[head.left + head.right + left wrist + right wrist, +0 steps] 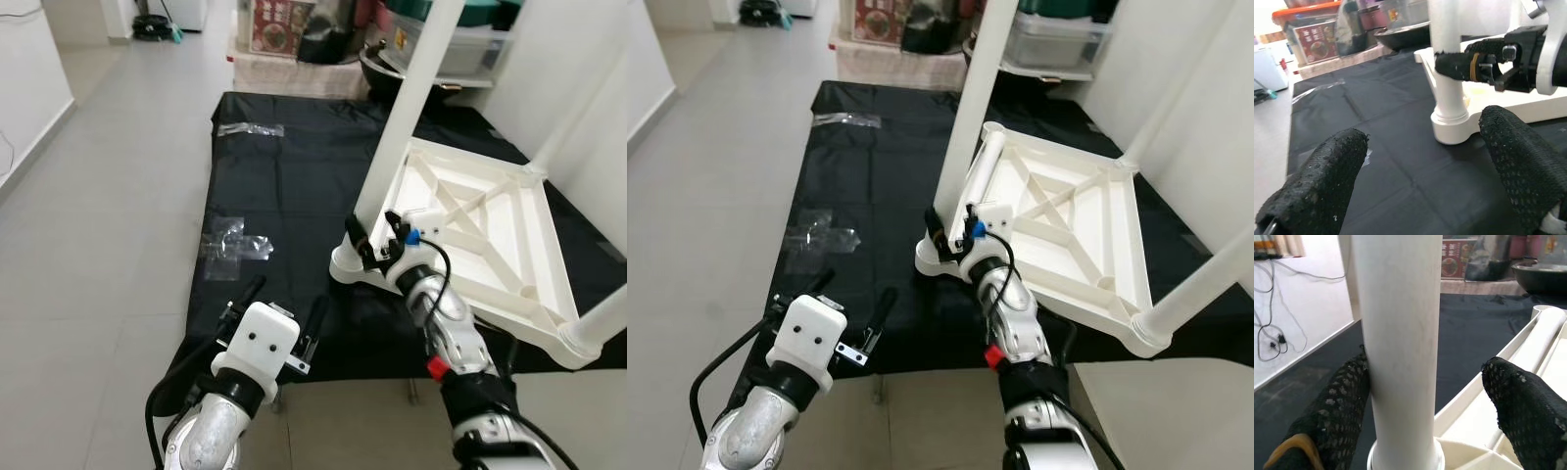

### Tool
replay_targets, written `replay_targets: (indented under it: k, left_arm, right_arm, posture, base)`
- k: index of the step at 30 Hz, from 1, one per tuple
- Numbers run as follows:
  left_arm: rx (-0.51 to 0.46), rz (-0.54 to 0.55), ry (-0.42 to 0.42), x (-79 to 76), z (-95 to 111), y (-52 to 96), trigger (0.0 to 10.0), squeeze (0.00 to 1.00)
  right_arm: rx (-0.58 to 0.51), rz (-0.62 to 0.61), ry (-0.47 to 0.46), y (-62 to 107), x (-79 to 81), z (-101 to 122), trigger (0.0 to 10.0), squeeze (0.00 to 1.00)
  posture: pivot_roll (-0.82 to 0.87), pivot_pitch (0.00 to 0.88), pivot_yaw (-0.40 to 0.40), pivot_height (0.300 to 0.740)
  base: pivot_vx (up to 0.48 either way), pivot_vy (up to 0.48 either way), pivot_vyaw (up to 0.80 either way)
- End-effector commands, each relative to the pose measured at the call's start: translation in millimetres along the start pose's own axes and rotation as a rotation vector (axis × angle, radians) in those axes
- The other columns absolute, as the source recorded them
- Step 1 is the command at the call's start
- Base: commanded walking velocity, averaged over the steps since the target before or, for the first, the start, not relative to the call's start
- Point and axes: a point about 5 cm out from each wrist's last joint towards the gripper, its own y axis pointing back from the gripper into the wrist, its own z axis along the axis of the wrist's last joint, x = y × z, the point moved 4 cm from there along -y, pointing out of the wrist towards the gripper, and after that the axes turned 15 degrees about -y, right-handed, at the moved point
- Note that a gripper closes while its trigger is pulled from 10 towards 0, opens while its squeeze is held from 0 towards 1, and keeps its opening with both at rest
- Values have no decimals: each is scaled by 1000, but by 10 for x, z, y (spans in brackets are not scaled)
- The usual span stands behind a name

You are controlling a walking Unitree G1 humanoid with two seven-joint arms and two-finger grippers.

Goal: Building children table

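My right gripper [370,245] sits at the base of the upright white table leg [404,117], fingers spread around it, one finger touching the leg, the other apart from it. The leg stands in the near corner socket of the upturned white tabletop [509,245] on the black sheet [284,186]. My left gripper [284,308] hovers released above the sheet, just beside that corner.

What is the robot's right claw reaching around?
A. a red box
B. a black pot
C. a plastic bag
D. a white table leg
D: the right claw has its black fingers on either side of the upright white table leg, low down where it meets the upturned table top; one finger touches it, the other stands off.
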Motion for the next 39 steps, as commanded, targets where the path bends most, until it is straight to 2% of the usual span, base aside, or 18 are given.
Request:
replay_targets:
  k: [1,2,6,9,14,19,25,26,27,28,31,35,36,38,39]
  left_arm:
    - [7,-6,-4,-8,-30,-2,10000,0]
    - [6,-8,-4,-10,-31,-3,10000,0]
    - [2,-11,-4,-16,-26,-9,10000,0]
    - [1,-7,-8,-4,-29,-18,10000,0]
    - [2,-5,-11,4,-38,-20,10000,0]
    - [1,-1,-15,18,-39,-19,10000,0]
    - [0,-4,-14,5,-33,-20,10000,0]
    - [0,-3,-15,9,-29,-23,10000,0]
    - [0,-3,-15,9,-29,-23,10000,0]
    - [-2,0,-16,16,-24,-28,10000,0]
    - [-3,5,-18,29,-24,-31,10000,0]
    - [-2,6,-17,27,-27,-28,10000,0]
    - [-2,4,-16,12,-26,-23,10000,0]
    - [-2,3,-15,7,-25,-22,10000,0]
    - [-2,3,-14,6,-26,-21,10000,0]
  right_arm:
    - [-7,-31,42,37,-75,43,10000,0]
    - [-8,-83,46,45,-160,57,10000,0]
    - [4,-75,2,5,-146,67,10000,0]
    - [19,38,-26,9,64,61,10000,0]
    - [20,19,-26,-28,159,53,10000,0]
    - [2,71,-41,-193,364,103,10000,0]
    - [-9,58,-20,-302,411,157,10000,0]
    - [-17,21,-10,-369,401,199,5098,0]
    - [-17,21,-10,-369,401,199,5098,0]
    - [-28,-8,2,-414,391,241,0,0]
    - [-16,-49,24,-452,357,251,0,0]
    - [10,-30,1,-436,345,217,0,0]
    - [51,57,-24,-381,380,170,0,0]
    - [64,87,-28,-360,393,157,0,0]
    - [88,129,-20,-297,345,155,0,0]
  posture:
    - [89,73,-111,740]
    - [86,73,-112,740]
    - [91,70,-113,740]
    - [93,70,-113,740]
    - [93,70,-117,740]
    - [96,71,-119,740]
    - [99,72,-123,740]
    - [100,72,-124,740]
    - [100,72,-124,740]
    - [102,70,-130,740]
    - [103,66,-131,740]
    - [98,65,-128,740]
    - [94,62,-125,740]
    - [94,62,-125,740]
    - [93,60,-125,740]
  base:
    - [0,0,0]
    - [0,0,0]
    - [0,0,0]
    - [0,0,0]
    - [0,0,0]
    - [0,0,0]
    - [0,0,0]
    - [0,0,0]
    - [0,0,0]
    - [0,0,0]
    - [0,0,0]
    - [0,0,0]
    - [0,0,0]
    - [0,0,0]
    - [0,0,0]
